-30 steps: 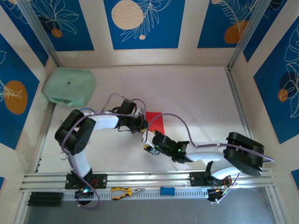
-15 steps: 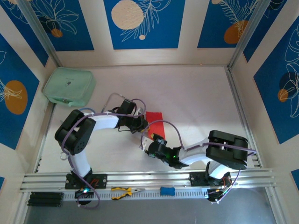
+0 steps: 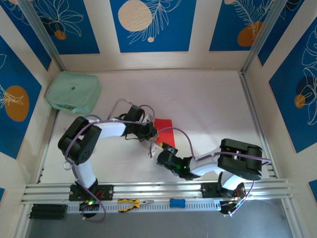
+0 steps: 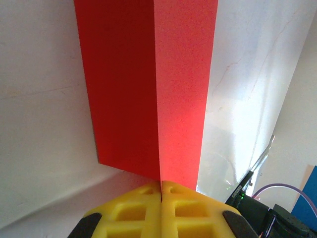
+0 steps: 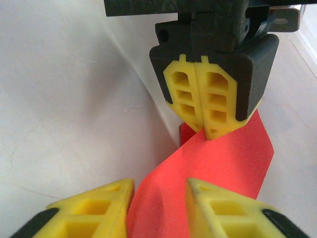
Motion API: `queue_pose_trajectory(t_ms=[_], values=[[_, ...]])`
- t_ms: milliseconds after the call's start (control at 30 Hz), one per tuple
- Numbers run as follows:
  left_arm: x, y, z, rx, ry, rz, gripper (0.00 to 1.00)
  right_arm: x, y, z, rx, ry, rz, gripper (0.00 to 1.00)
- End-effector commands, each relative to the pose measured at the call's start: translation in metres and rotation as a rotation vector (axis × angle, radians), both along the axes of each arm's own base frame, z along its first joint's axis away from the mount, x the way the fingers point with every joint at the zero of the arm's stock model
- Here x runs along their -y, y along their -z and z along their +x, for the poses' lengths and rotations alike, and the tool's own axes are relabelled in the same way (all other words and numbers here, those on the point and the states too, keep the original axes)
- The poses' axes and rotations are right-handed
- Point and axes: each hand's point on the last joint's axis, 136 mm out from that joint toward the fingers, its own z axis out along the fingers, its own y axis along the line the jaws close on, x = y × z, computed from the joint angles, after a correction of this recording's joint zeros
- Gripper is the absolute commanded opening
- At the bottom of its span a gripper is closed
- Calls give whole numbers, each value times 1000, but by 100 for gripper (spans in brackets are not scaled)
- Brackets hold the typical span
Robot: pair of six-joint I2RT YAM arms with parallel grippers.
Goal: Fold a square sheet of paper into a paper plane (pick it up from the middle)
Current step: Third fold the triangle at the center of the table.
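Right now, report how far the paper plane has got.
Done: the red sheet carries one centre crease. In hand: the left gripper is shut on that crease, and the right gripper stands open around the sheet's edge. Left: no nose folds or wings show, so most of the folding remains.

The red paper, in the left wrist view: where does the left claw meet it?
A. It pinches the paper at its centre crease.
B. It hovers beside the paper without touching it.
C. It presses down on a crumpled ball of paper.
A: the yellow fingers of the left claw are shut together, and the crease of the red paper runs straight into the seam between them.
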Motion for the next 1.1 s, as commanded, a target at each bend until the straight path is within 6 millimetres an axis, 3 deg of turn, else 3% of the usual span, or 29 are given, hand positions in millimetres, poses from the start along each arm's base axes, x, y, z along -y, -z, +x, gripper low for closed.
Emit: queue_pose_trajectory(t_ms=[0,233,700,1067], values=[[-1,-11,-1,15,13,-20,0,4,-9,1,21,31,47,28],[-1,-12,0,18,12,-20,0,7,-10,0,14,43,63,20],[-2,-11,0,15,10,-18,0,6,-12,-2,-31,36,109,22],[-1,-11,0,15,11,-17,0,8,-10,1,-43,49,101,10]])
